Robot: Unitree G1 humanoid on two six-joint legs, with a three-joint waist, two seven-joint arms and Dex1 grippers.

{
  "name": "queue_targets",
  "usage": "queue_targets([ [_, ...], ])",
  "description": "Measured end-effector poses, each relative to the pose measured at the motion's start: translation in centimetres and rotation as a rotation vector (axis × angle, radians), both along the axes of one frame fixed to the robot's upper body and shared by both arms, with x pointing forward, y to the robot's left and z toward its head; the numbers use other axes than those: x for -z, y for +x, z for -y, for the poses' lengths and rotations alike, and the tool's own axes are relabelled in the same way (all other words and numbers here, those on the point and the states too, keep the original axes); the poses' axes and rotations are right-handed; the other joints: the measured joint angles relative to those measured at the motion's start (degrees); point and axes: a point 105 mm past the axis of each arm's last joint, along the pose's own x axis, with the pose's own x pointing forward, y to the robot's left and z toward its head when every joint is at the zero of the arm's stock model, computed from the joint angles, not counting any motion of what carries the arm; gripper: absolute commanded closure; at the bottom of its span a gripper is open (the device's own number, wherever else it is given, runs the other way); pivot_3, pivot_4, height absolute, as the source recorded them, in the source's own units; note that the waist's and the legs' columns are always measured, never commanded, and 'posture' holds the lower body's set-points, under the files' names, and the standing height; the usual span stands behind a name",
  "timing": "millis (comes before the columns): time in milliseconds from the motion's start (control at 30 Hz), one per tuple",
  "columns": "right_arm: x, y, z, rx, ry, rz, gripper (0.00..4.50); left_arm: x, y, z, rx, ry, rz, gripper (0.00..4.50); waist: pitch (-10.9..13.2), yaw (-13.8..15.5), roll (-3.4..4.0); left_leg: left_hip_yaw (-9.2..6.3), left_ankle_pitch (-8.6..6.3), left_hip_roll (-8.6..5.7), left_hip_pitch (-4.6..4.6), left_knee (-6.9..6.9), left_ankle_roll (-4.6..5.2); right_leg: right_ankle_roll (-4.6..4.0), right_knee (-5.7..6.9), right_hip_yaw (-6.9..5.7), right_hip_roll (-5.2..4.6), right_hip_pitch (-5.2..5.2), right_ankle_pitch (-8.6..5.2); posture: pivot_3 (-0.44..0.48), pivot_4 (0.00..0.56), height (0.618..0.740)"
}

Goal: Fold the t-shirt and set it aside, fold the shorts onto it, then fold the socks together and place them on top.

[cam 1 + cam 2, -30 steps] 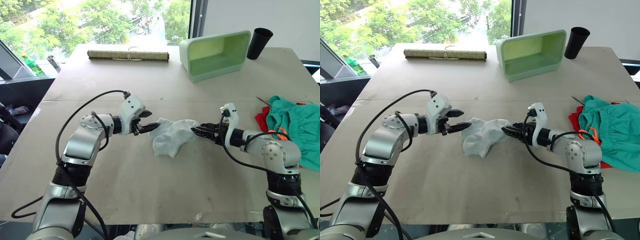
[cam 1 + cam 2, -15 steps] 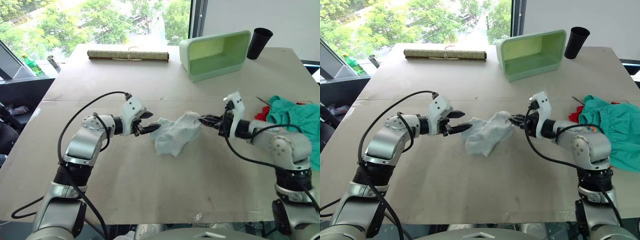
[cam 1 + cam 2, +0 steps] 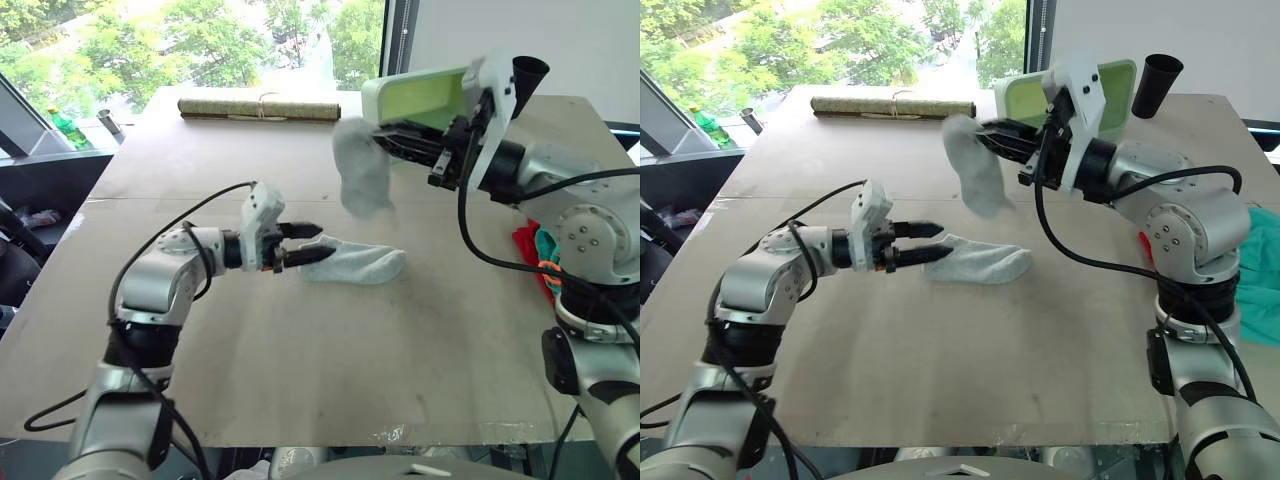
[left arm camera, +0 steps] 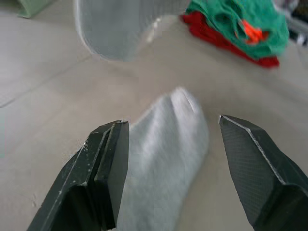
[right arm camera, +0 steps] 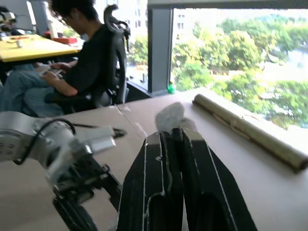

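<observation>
Socks [image 3: 350,266] one flat crosswise, one hanging lengthwise

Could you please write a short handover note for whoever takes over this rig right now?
Right gripper: shut on one sock, held up in the air above the table.
Left gripper: open, fingers to either side of the end of the other sock, which lies flat on the table.
The t-shirt and the shorts are piled at the robot's right, shorts on top.
Done: both garments stacked aside.
Left: pair and fold the two socks together, then place them on top of the shorts.
</observation>
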Motion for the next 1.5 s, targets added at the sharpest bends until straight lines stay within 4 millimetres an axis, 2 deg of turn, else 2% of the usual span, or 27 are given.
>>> queue_targets([
  [100,-0.4,0.0,-0.3,-0.030,0.019,0.078,4.45,1.0,-0.4,1.0,0.002,-0.061,-0.101,1.26,0.0,-0.1,0.00,0.01,0.01,0.00,0.00,0.00,0.00,0.00,0.01,0.00,0.05,0.00,0.00,0.000,0.150,0.740],
  [167,0.9,-0.4,-0.8,-0.064,-0.062,0.163,4.45,1.4,-0.8,1.1,0.016,-0.049,-0.112,1.26,0.0,-0.1,-0.01,0.03,0.01,0.00,0.02,-0.01,-0.01,-0.01,-0.01,0.01,0.07,0.00,-0.01,0.000,0.150,0.740],
  [233,4.1,-1.2,-0.8,-0.131,-0.170,0.180,4.45,1.5,-1.2,-0.2,0.032,-0.001,-0.101,1.26,0.0,-0.2,-0.05,0.03,0.01,0.01,0.03,-0.03,-0.02,-0.02,-0.04,0.01,0.09,0.00,-0.02,0.000,0.150,0.740],
  [300,9.9,-2.8,0.5,-0.218,-0.313,0.096,4.45,2.1,-2.1,-3.7,0.034,0.121,-0.104,1.26,0.0,-0.1,-0.03,0.06,0.00,0.01,0.04,-0.10,-0.03,-0.03,-0.13,0.04,0.08,-0.01,-0.03,0.000,0.150,0.740],
  [333,11.5,-3.1,0.9,-0.232,-0.346,0.058,4.45,2.2,-2.2,-4.7,0.024,0.148,-0.110,1.26,0.1,-0.1,0.07,0.07,0.00,0.01,0.03,-0.09,-0.03,-0.03,-0.14,0.06,0.06,-0.03,-0.02,0.000,0.150,0.740],
  [433,14.4,-4.8,2.4,-0.328,-0.492,0.087,4.45,2.2,-3.0,-6.8,0.070,0.232,-0.085,1.26,0.1,0.1,0.18,0.07,-0.15,0.00,0.03,-0.09,-0.29,-0.02,-0.18,0.04,0.00,-0.10,-0.04,0.000,0.150,0.740],
  [533,17.4,-6.1,5.2,-0.403,-0.639,0.039,4.45,1.6,-3.7,-9.0,0.106,0.292,-0.081,1.26,0.1,0.2,0.16,0.00,-0.16,0.02,0.04,-0.09,-0.31,-0.14,-0.26,0.03,-0.06,-0.09,-0.12,0.000,0.150,0.740],
  [633,18.5,-6.7,5.6,-0.459,-0.674,0.029,4.45,0.8,-3.7,-8.8,0.146,0.286,-0.054,1.26,0.1,0.2,0.16,-0.01,-0.16,0.03,0.03,-0.09,-0.31,-0.17,-0.26,0.03,-0.10,-0.10,-0.12,0.000,0.150,0.740],
  [767,19.0,-6.9,6.5,-0.465,-0.739,0.015,3.39,-0.7,-2.6,-7.1,0.167,0.263,0.029,1.26,0.1,0.5,0.16,-0.01,-0.16,0.02,-0.01,-0.10,-0.29,-0.06,-0.29,0.02,-0.13,-0.09,-0.05,0.000,0.150,0.740],
  [800,19.0,-6.9,6.8,-0.458,-0.750,0.011,2.68,-0.8,-2.4,-6.3,0.182,0.254,0.047,1.26,0.1,0.5,0.15,-0.01,-0.16,0.02,-0.01,-0.10,-0.29,-0.05,-0.32,0.02,-0.13,-0.08,-0.04,0.000,0.150,0.740],
  [833,19.0,-6.8,6.9,-0.456,-0.753,0.009,2.53,-0.8,-2.4,-5.9,0.190,0.253,0.052,1.26,0.1,0.5,0.15,-0.01,-0.16,0.02,-0.01,-0.10,-0.28,-0.05,-0.32,0.02,-0.13,-0.08,-0.04,0.000,0.150,0.740],
  [867,18.9,-6.9,7.3,-0.432,-0.736,-0.017,1.97,-0.7,-2.3,-4.7,0.216,0.256,0.069,1.26,0.1,0.6,0.15,-0.01,-0.16,0.02,-0.01,-0.11,-0.28,-0.05,-0.32,0.01,-0.13,-0.07,-0.03,0.000,0.150,0.740],
  [967,18.4,-7.4,8.5,-0.381,-0.692,-0.123,0.42,-0.6,-2.2,-2.7,0.256,0.270,0.103,1.26,0.1,0.8,0.15,-0.02,-0.15,0.02,-0.02,-0.11,-0.27,-0.05,-0.31,0.00,-0.13,-0.06,-0.03,0.000,0.150,0.740],
  [1000,18.2,-7.6,8.9,-0.370,-0.686,-0.149,0.11,-0.6,-2.2,-2.4,0.263,0.276,0.111,1.26,0.1,1.0,0.15,-0.02,-0.15,0.02,-0.02,-0.10,-0.27,-0.05,-0.31,0.00,-0.13,-0.05,-0.02,0.000,0.150,0.740],
  [1033,17.7,-8.1,9.8,-0.329,-0.667,-0.223,0.04,-0.7,-2.1,-1.5,0.287,0.302,0.137,1.26,0.1,1.3,0.13,-0.03,-0.16,0.02,-0.01,-0.10,-0.27,-0.05,-0.33,-0.01,-0.13,-0.04,-0.02,0.000,0.150,0.740],
  [1133,17.9,-9.2,10.7,-0.272,-0.651,-0.346,0.04,-0.7,-2.0,-0.4,0.326,0.332,0.173,1.26,0.1,1.5,0.13,-0.06,-0.17,0.03,0.00,-0.12,-0.27,-0.06,-0.35,-0.02,-0.15,-0.03,-0.03,0.000,0.150,0.740],
  [1267,18.7,-10.5,10.5,-0.201,-0.601,-0.510,0.04,0.4,-1.9,0.5,0.388,0.392,0.187,1.26,0.1,1.3,0.13,-0.07,-0.17,0.04,0.00,-0.13,-0.27,-0.06,-0.38,-0.03,-0.15,-0.04,-0.03,0.000,0.150,0.740],
  [1367,18.4,-10.1,9.7,-0.133,-0.489,-0.573,0.04,1.4,-1.6,0.6,0.426,0.437,0.180,1.26,0.1,1.4,0.12,-0.09,-0.17,0.04,0.01,-0.16,-0.28,-0.07,-0.41,-0.04,-0.15,-0.03,-0.03,0.000,0.150,0.740],
  [1500,20.0,-8.9,9.4,0.036,-0.438,-0.666,0.04,3.0,-1.1,1.6,0.508,0.467,0.172,1.26,0.1,1.7,0.12,-0.09,-0.19,0.02,-0.10,-0.17,-0.25,-0.05,-0.59,-0.07,-0.17,-0.04,-0.02,0.000,0.150,0.740],
])
